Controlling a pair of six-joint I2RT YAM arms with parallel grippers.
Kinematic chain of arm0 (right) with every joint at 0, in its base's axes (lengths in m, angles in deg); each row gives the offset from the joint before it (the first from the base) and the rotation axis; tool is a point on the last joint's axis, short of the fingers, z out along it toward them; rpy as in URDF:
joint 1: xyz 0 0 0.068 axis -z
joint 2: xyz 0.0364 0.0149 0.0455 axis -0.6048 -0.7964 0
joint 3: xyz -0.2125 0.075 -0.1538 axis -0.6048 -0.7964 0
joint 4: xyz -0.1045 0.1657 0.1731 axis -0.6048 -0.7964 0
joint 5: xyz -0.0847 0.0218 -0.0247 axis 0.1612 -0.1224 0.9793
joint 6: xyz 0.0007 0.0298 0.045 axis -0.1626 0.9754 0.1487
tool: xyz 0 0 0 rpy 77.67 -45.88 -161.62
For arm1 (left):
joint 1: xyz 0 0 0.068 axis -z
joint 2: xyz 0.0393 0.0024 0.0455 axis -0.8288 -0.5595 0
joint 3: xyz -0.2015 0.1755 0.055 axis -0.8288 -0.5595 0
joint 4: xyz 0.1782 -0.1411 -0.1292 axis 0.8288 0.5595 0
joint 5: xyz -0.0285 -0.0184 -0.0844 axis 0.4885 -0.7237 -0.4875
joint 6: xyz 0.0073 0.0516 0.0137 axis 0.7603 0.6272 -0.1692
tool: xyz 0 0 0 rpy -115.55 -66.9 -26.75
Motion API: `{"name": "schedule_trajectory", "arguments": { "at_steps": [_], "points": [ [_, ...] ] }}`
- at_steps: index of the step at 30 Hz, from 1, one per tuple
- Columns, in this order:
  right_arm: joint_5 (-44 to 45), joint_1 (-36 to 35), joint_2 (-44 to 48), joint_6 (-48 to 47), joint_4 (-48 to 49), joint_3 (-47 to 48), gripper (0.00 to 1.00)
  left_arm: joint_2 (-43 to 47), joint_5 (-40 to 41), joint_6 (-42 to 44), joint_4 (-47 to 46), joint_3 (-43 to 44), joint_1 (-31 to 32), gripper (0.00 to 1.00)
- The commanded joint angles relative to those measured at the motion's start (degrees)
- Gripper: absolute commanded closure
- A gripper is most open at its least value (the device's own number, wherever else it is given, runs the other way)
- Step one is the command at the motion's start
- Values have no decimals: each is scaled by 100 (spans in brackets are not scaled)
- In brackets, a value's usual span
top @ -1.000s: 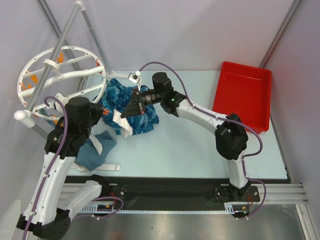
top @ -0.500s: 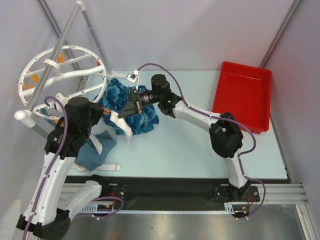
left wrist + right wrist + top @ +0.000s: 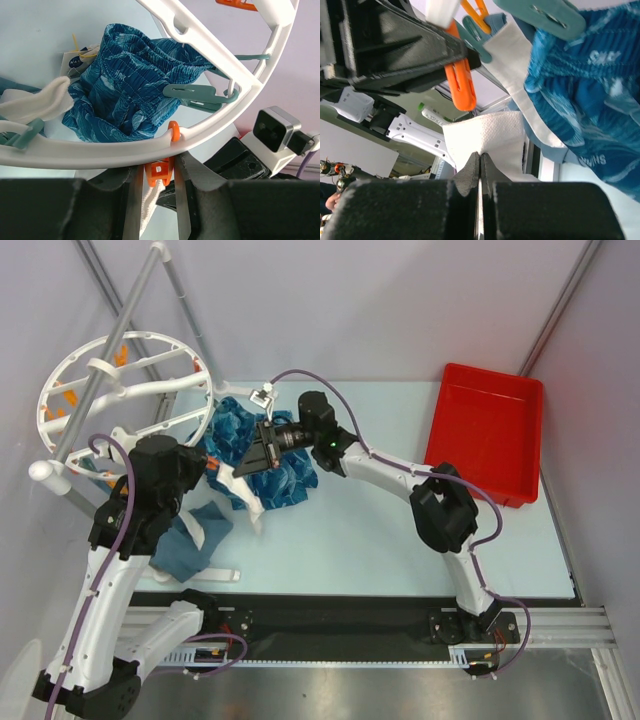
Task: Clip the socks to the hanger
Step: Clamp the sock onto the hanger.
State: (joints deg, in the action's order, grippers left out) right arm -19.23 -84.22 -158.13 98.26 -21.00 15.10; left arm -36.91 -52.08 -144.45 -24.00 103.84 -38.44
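My left fingers (image 3: pixel 131 200) pinch an orange clip (image 3: pixel 159 172) on the hanger (image 3: pixel 100 155) rim, my right fingers (image 3: pixel 465 177) grip a white sock (image 3: pixel 485 132) just beneath it, so next I must feed its edge into that clip.

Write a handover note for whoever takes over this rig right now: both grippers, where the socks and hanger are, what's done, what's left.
Left gripper: shut on an orange clip on the rim of the hanger.
Right gripper: shut on a white sock, held just below that clip, not yet in it.
Another white sock hangs from a green clip on the hanger.
Done: clip and sock brought close together.
Left: feed the sock's edge into the clip, release both, then likely fetch the next sock.
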Motion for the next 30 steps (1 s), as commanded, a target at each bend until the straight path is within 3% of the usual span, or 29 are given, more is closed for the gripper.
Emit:
{"name": "schedule_trajectory", "arguments": {
  "at_steps": [1, 30],
  "points": [
    [-54, -72, -55, 160, 361, 407, 100, 52, -134, -68, -139, 15, -23, 100],
    [96, -98, -257, 599, 739, 881, 100, 78, -169, -59, -148, -29, -23, 100]
  ]
}}
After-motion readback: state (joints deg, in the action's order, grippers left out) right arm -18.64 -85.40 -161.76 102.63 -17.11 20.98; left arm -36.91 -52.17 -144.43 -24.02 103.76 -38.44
